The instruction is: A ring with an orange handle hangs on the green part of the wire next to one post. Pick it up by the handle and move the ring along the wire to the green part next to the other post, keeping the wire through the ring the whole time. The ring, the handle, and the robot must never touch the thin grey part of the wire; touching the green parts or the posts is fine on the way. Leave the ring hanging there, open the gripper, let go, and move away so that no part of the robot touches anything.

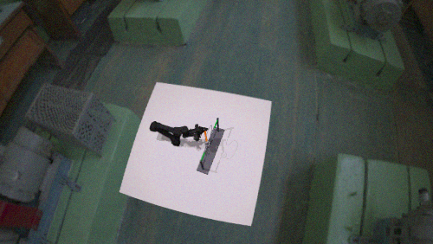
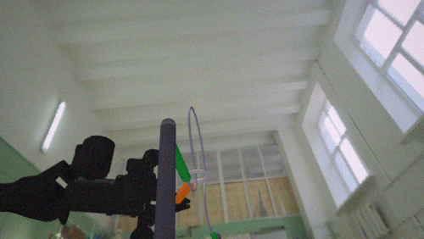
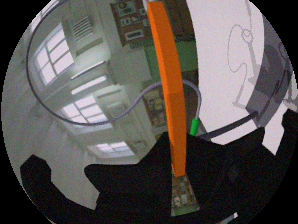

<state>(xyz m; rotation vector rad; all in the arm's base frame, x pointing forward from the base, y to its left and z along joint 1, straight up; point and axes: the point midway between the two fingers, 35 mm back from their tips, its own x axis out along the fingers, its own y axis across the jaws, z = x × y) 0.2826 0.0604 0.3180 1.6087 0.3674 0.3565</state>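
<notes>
near post: dark grey post [image 2: 165, 182] stands right up front in the low view, hiding part of the arm

jaws: gripper [image 3: 178, 185] clenched on the orange handle [image 3: 168, 83], gripping its bottom end

ring: pale little ring [image 2: 198, 175] sits atop the handle, just past the green part of the wire [image 2: 181, 164]

wire: thin grey wire [image 2: 192, 140] loops up behind

bench: white bench [image 1: 173, 182] carries the grey base [image 1: 210, 152]

Green machines [image 1: 147, 19] surround a white mat [image 1: 182, 182].
</notes>
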